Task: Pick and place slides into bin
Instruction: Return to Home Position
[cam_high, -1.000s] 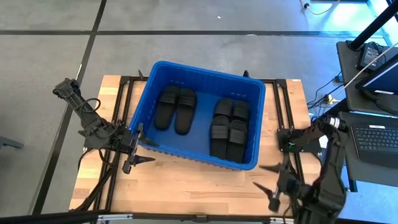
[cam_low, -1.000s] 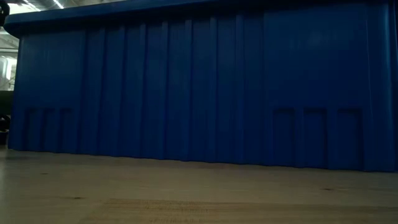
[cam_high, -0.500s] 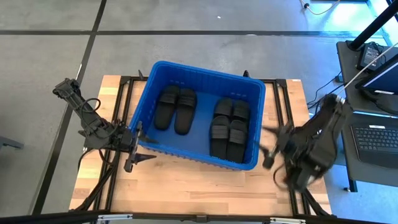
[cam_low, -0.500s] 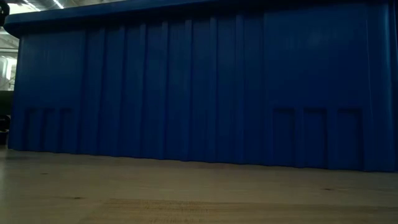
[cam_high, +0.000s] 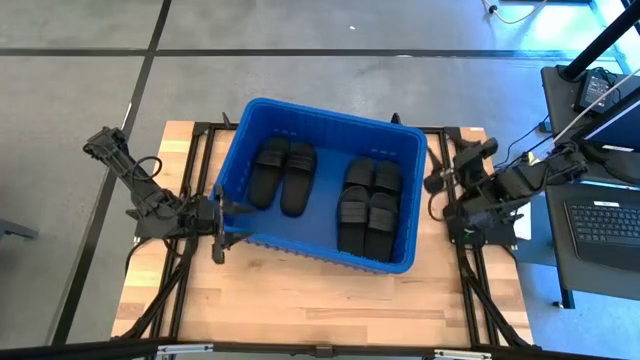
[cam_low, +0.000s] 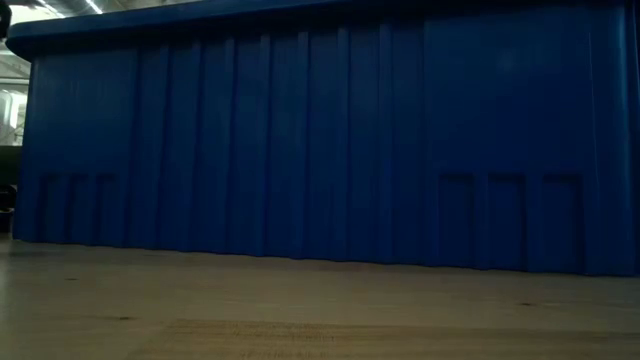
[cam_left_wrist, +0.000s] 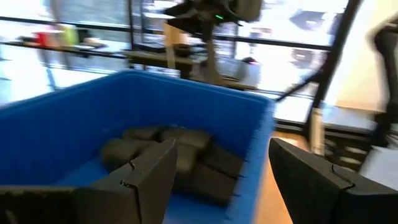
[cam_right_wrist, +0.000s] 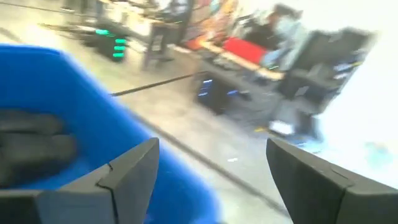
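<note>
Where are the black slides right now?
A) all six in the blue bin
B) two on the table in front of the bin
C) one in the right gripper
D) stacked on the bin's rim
A: the high view shows six black slides lying inside the blue bin, a pair on one side and four on the other, while the left gripper and right gripper are open and hold nothing.

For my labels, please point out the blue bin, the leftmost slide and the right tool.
blue bin (cam_high: 335, 116): high view, far rim.
leftmost slide (cam_high: 267, 172): high view, its strap.
right tool (cam_high: 445, 172): high view, midway between fingertips.
</note>
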